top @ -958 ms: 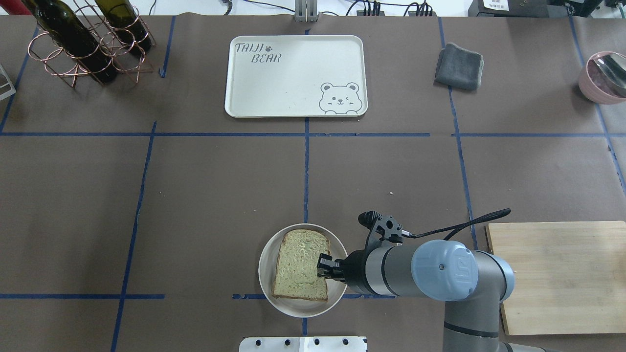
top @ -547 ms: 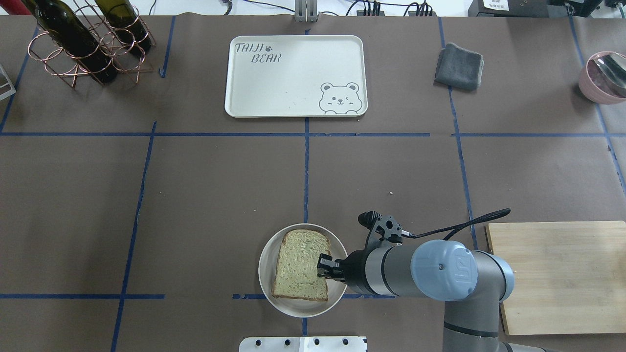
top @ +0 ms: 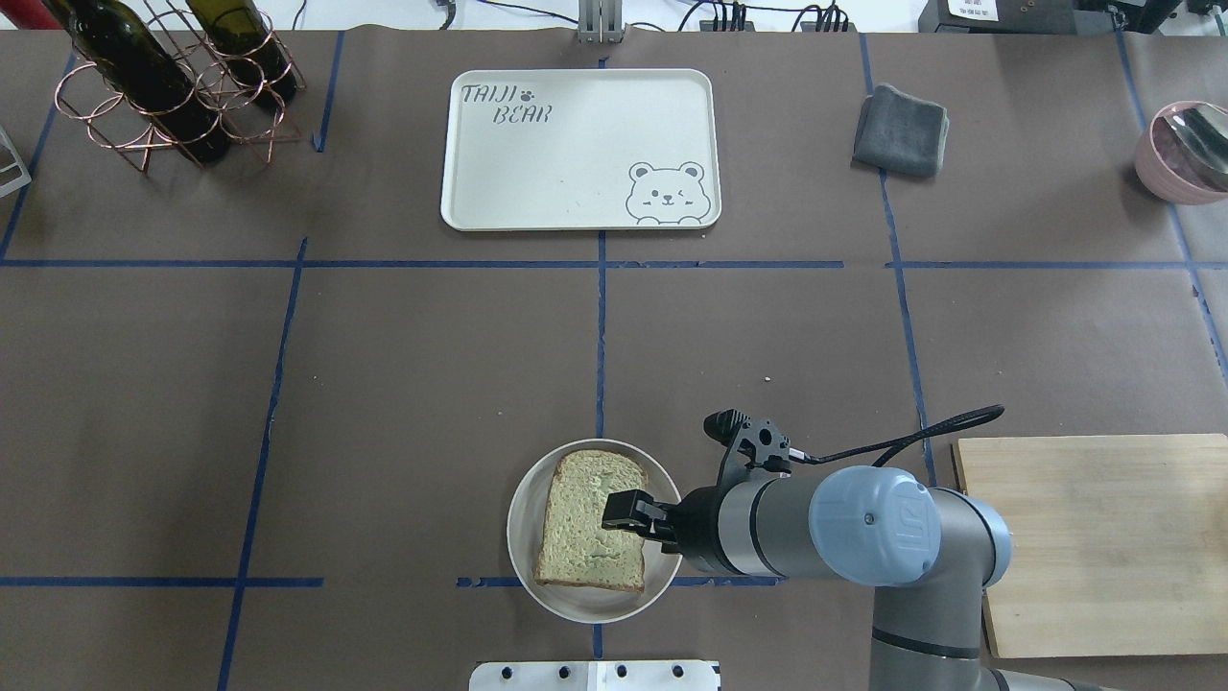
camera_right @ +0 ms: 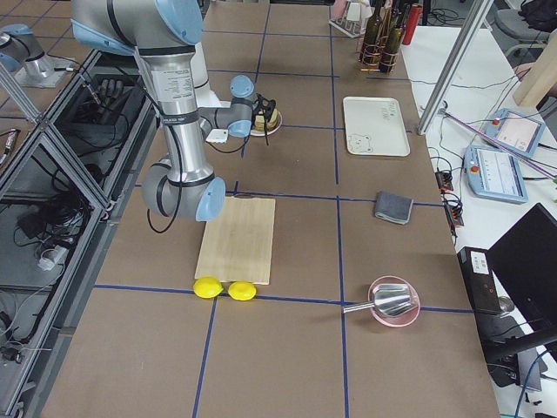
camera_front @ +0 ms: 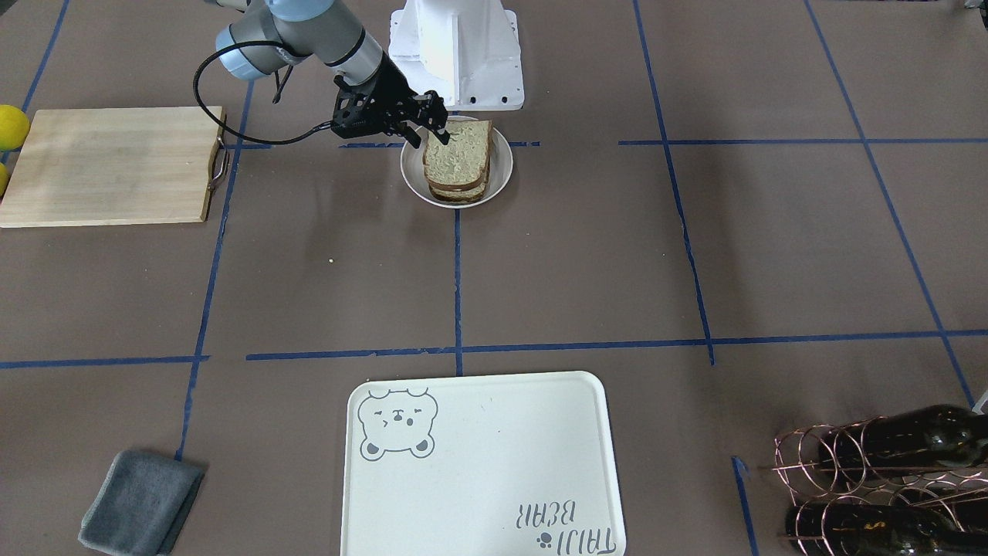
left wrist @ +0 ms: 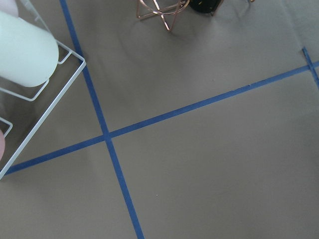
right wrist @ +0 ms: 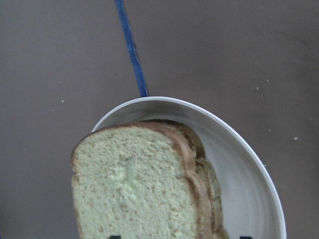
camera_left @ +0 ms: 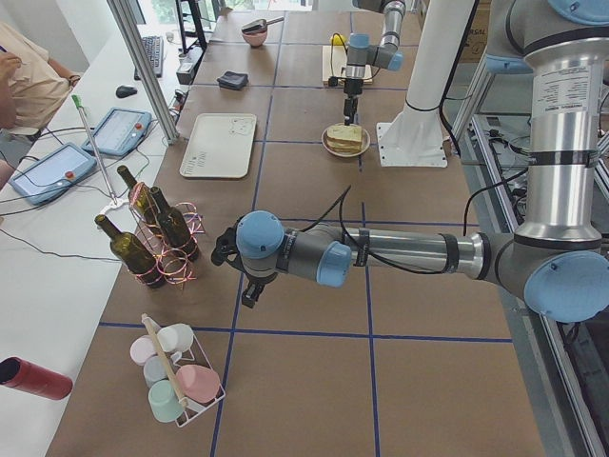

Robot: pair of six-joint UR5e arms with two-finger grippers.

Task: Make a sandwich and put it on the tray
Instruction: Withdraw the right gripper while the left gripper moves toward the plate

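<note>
Right gripper (top: pixel 622 509): jaws apart. It is poised over the 3 o'clock edge of the sandwich (top: pixel 583 523), as read in the overhead view. In the right wrist view, only the dark fingertips (right wrist: pixel 115 237) show at the bottom edge, set wide. Whether they touch the bread cannot be told.

Left gripper (camera_left: pixel 249 288): seen only in the view from the robot's left, pointing down at bare table near the bottle rack (camera_left: pixel 162 243). Whether its jaws are apart or together cannot be told. The left wrist view shows blue tape lines, a white wire basket corner and a pale cup.

Sandwich: two stacked slices, crusts roughly in line, lying flat on a round white plate (top: pixel 523 552). The filling is not visible. The plate sits close to the robot's base, on the centre tape line.

Tray (top: pixel 576 154): at 12 o'clock from the plate, well apart, at the far edge of the table. It carries a bear drawing and lettering and nothing else.

Other items, directions as in the overhead view:
- Cutting board (top: pixel 1103 537) at 3 o'clock from the plate.
- Folded grey cloth (top: pixel 900 130) at 3 o'clock from the tray.
- Pink bowl (top: pixel 1175 158) at the far right edge.
- Two lemons (camera_right: pixel 224 288) beside the board.
</note>
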